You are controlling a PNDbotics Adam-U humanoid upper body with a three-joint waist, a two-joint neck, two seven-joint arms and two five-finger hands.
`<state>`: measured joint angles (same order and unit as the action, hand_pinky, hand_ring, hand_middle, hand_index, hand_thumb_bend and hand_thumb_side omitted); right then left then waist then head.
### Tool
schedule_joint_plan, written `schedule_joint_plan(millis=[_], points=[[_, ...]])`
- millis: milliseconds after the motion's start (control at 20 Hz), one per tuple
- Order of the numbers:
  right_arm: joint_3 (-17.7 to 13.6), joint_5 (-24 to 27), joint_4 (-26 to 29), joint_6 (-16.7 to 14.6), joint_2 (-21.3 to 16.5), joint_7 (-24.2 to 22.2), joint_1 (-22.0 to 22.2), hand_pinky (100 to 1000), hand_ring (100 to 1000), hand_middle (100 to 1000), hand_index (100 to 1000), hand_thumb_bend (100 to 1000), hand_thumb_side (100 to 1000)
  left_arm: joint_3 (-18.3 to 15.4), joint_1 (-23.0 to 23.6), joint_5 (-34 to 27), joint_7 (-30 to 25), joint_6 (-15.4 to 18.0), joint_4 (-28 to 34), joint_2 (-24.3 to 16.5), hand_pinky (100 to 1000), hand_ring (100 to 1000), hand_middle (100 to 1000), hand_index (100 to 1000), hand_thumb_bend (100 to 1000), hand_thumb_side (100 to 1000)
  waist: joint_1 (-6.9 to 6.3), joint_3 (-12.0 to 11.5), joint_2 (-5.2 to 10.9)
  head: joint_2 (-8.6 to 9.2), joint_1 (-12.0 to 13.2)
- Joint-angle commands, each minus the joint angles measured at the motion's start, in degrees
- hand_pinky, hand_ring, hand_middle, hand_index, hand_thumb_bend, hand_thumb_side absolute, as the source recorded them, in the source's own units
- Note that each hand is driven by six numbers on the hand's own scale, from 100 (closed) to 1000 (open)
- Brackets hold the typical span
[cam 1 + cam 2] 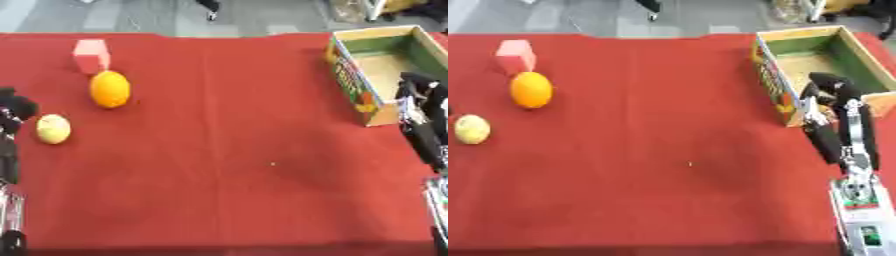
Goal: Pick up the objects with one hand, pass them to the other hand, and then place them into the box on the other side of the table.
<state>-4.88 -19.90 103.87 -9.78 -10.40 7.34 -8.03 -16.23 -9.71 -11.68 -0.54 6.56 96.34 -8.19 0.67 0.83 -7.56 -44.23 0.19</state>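
Likely step in hand: first pickup, with 3 objects waiting at the left and none yet in the box (pixel 815 35).

Left robot hand (pixel 16 107) at the left edge of the left eye view, dark and mostly cropped; cannot tell whether spread or curled. Just right of it, nearly touching: a pale yellow round fruit (pixel 52 129). Further right and beyond: an orange (pixel 110 89), then a pink block (pixel 91 56) just behind the orange.

Right robot hand (pixel 826 90) hovering at the near end of the box, fingers spread, carrying nothing seen. Box open-topped, its inside bare as far as visible.

Best approach, as a judgement: take the yellow fruit first as the closest; come down from above and close round its middle, since round fruit rolls easily; lift straight up, then bring both robot hands together over the bare middle for the pass.

Surface (pixel 667 150): red cloth, flat, with 1 tiny pale speck near the centre.

Room: grey floor beyond the far edge, little else legible.
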Motion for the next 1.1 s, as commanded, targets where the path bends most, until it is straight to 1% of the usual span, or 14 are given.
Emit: schedule_joint_plan(millis=[50,150,200,300,350,500,550,650,700,750,800,900,1000,1100], points=[[0.0,0.0,1.5,0.1,-0.9,0.0,-0.5,713,798,775,773,100,692,-0.3,-1.1,0.4,-0.1,0.2,1.4,-1.8,726,606,545,696,445,777,0.58,0.1,0.32,0.12,0.4],[0.1,0.0,1.4,0.0,-0.9,-0.1,-0.4,714,798,775,773,100,691,-0.5,-1.7,1.2,-0.1,0.5,1.2,-4.3,727,609,547,698,458,753,0.55,0.2,0.42,0.12,0.4],[0.1,0.0,1.4,0.0,-1.0,-0.1,-0.4,714,797,775,773,100,691,-0.6,-2.2,1.8,-0.3,0.8,0.9,-6.3,727,610,548,700,460,747,0.45,0.2,0.48,0.12,0.4],[-0.1,-0.2,1.4,0.2,-1.2,0.1,-0.3,713,797,775,772,100,692,-0.5,-3.2,4.2,-1.3,1.9,-0.2,-12.1,730,615,552,704,473,703,0.12,0.3,0.61,0.12,0.5],[-0.1,-0.2,1.4,0.2,-1.3,0.1,-0.2,713,798,775,772,100,693,-0.3,-3.8,6.0,-2.2,2.8,-1.3,-15.8,734,618,555,710,479,641,-0.09,0.3,0.68,0.12,0.4],[0.0,-0.3,1.3,0.2,-1.7,0.0,0.1,713,798,775,772,100,693,1.3,-5.5,14.0,-6.5,6.8,-6.2,-27.2,748,628,566,722,495,560,-0.71,0.3,0.93,0.12,0.1],[0.0,-0.3,1.3,0.1,-1.8,0.0,0.1,713,798,775,772,100,692,2.2,-6.1,16.7,-8.5,8.4,-8.2,-30.4,757,632,576,734,518,534,-0.86,0.3,1.02,0.12,0.0],[0.1,-0.4,1.2,0.1,-2.1,-0.1,0.3,713,798,775,772,100,692,4.7,-8.1,24.1,-13.9,11.9,-12.5,-37.1,767,640,599,762,567,506,-1.11,0.4,1.25,0.12,-0.1],[0.2,-0.4,1.2,0.1,-2.2,-0.1,0.3,713,798,775,772,100,692,6.2,-9.4,28.1,-16.6,13.8,-14.6,-39.7,769,642,607,772,581,497,-1.18,0.4,1.35,0.12,-0.2],[0.2,-0.4,1.2,0.1,-2.3,-0.2,0.4,714,797,775,772,100,691,7.6,-10.7,31.9,-19.2,15.6,-16.4,-42.0,774,644,623,789,613,478,-1.25,0.5,1.45,0.12,-0.2],[0.2,-0.4,1.1,0.0,-2.4,-0.2,0.4,714,797,775,773,100,691,9.3,-12.2,36.1,-21.8,17.3,-18.0,-44.2,778,642,633,799,633,470,-1.30,0.6,1.54,0.12,-0.2],[0.3,-0.4,1.1,0.0,-2.5,-0.3,0.5,714,797,775,772,100,691,12.5,-15.3,43.0,-25.8,20.4,-20.8,-47.0,781,646,654,818,669,455,-1.39,0.8,1.69,0.12,0.0],[0.4,-0.4,1.0,0.0,-2.5,-0.4,0.5,714,798,775,773,100,691,15.3,-18.4,48.2,-27.9,23.0,-23.0,-48.2,781,653,660,823,678,449,-1.44,0.9,1.79,0.12,0.2],[0.5,-0.4,1.0,-0.1,-2.6,-0.5,0.5,714,798,775,773,100,691,17.1,-20.7,51.0,-28.7,24.9,-24.8,-48.1,781,653,660,823,676,449,-1.46,1.0,1.83,0.12,0.3]])
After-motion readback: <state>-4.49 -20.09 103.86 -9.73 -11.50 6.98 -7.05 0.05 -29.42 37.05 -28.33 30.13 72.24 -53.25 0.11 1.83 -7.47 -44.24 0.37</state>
